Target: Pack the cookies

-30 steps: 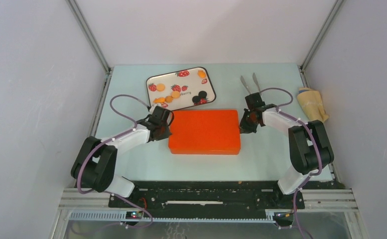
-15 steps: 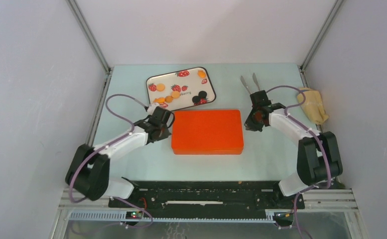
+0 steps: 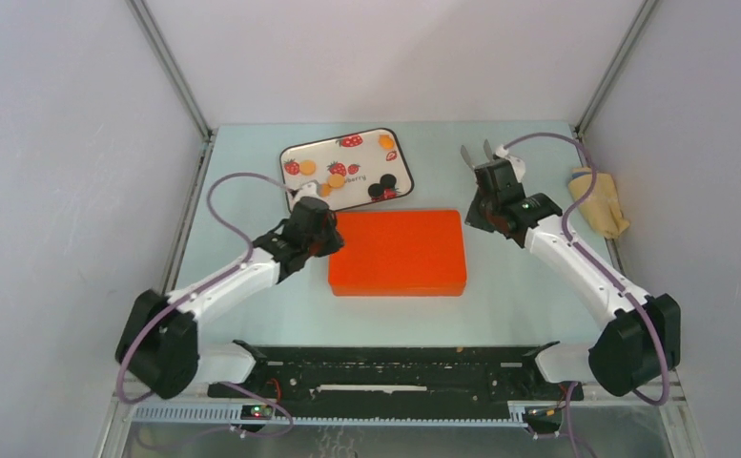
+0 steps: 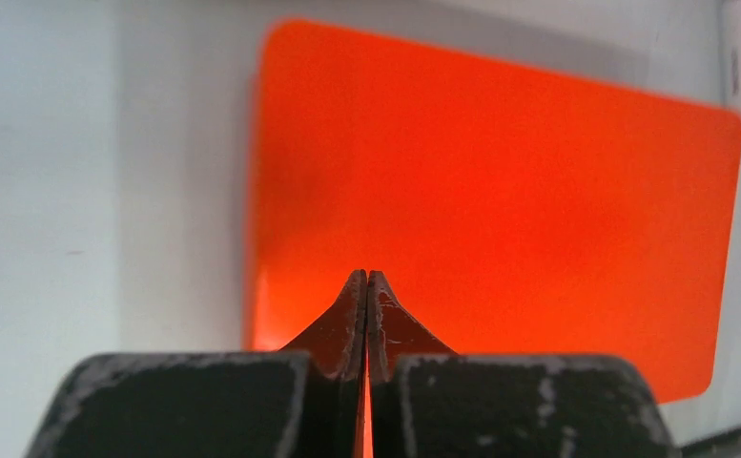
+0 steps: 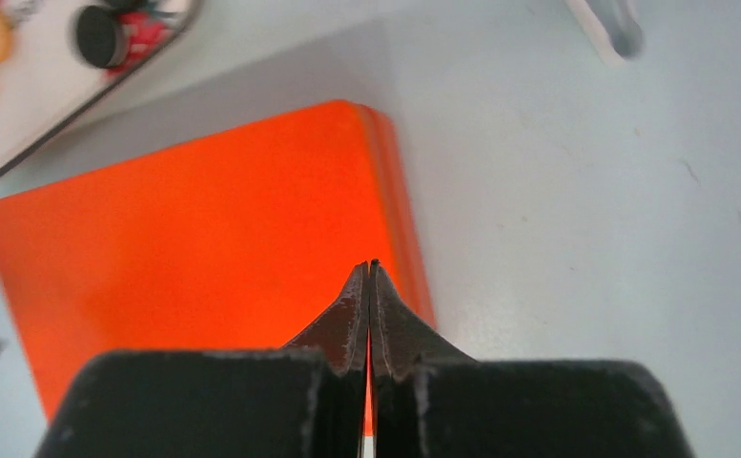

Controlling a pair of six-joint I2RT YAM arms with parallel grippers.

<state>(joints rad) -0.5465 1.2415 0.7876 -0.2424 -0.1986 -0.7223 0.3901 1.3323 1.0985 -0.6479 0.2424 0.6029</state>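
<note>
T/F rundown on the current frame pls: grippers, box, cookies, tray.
1. The left gripper and right gripper are both shut and empty. True.
2. The box is open. False: its orange top is closed.
3. The cookies lie on the tray. True.
4. The tray is on the near side of the box. False: it lies on the far side, toward the left.
5. All the cookies are orange. False: there are a few black cookies too.
</note>
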